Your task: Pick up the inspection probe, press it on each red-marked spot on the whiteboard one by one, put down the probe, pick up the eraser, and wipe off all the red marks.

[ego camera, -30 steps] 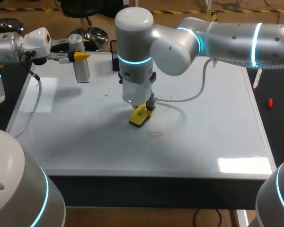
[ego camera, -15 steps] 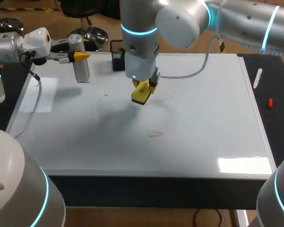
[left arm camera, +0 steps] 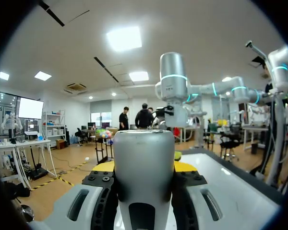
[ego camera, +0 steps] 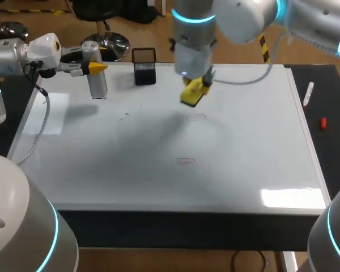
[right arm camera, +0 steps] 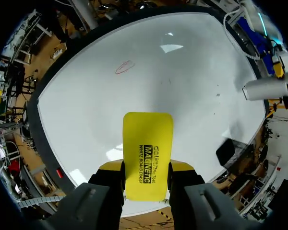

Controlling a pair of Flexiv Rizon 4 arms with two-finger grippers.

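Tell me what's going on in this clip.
The right end effector holds the yellow eraser above the far part of the whiteboard. The left end effector holds the silver probe at the far left corner. One red loop shows near the board's middle, with a fainter mark beyond it, so wiping isn't finished.

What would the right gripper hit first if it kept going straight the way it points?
Probably the bare white whiteboard. The right gripper, shut on the flat yellow rectangular eraser, points down at it, so the eraser's end would touch first; the red oval mark lies farther ahead.
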